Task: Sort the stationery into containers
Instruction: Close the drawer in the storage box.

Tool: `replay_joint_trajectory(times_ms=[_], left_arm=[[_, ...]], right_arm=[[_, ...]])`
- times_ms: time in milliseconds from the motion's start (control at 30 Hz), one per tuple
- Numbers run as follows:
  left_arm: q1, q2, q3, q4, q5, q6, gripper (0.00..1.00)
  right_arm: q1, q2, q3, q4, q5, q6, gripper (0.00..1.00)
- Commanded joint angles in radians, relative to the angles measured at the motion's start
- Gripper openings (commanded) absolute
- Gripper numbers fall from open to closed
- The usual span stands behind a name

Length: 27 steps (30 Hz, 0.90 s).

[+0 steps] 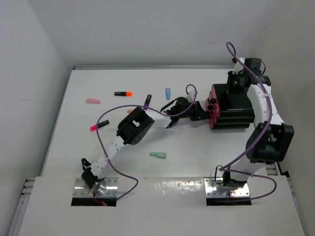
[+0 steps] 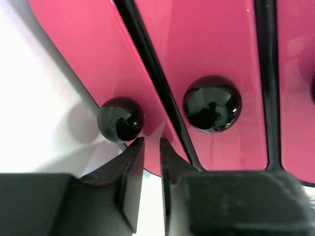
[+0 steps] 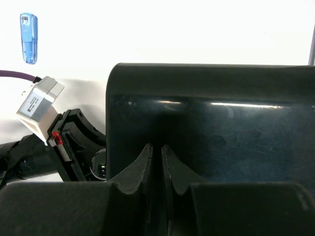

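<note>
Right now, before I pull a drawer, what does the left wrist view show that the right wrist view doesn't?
Left wrist only: the magenta drawer fronts, two whole black knobs, and the left claw, slightly parted and empty, tips just below the left knob. Right wrist only: a blue piece on the white table, the black box with the right claw nearly closed right up at it, and the left arm's wrist with its purple cable. Both: the white table and a knob, only partly visible from the right wrist.
</note>
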Motion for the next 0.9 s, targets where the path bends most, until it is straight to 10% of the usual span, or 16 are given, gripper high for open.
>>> replay_joint_trajectory(times_ms=[0,467,867], left_arm=[[-0.021,0.008,0.042,0.065,0.017,-0.001,0.26],[0.025,-0.075,-0.097,0.134,0.005,-0.043,0.18],[0.069,-0.158,-0.176,0.223,0.036,-0.113,0.33]], right_arm=[[-0.005,0.123,-0.093,-0.298,0.051,-0.016,0.12],[-0.005,0.116,-0.077,-0.318,0.057,-0.021,0.12],[-0.005,0.109,-0.077,-0.315,0.052,-0.021,0.12]])
